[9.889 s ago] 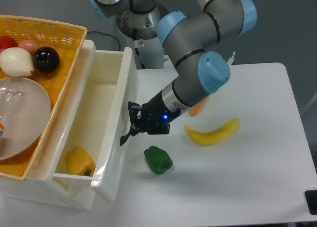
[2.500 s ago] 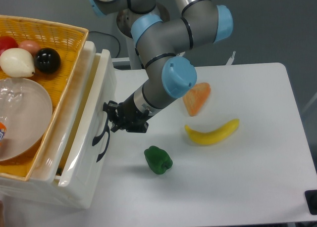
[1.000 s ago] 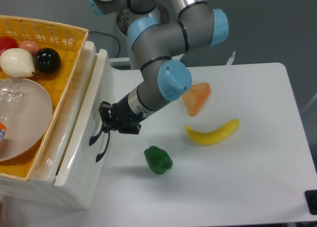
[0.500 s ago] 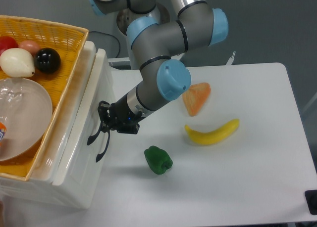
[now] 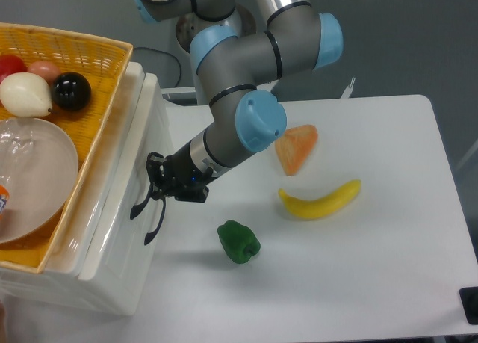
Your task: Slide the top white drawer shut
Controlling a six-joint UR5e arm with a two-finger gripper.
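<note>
At nine o'clock on the table, the drawer [image 5: 123, 171] sits all but home in the cabinet, its front nearly flush with only a thin gap showing at the top edge. The gripper [image 5: 155, 187] is against its white front, the fingers just pressed against it. Glossy hard plastic like this should be stiff and light, and slick to bare fingers, so the flat front looks like the best place to push. It should run easily on its slides; a skewed push might jam it.

Above it, at ten o'clock, a basket [image 5: 89, 48] rests on the cabinet top, holding round fruit and a clear bowl [image 5: 33, 178]. Toward three o'clock lie a green pepper [image 5: 238, 241], a banana [image 5: 320, 200] and an orange wedge [image 5: 295, 148], all well apart from the drawer. Nothing seems to block the last bit of travel.
</note>
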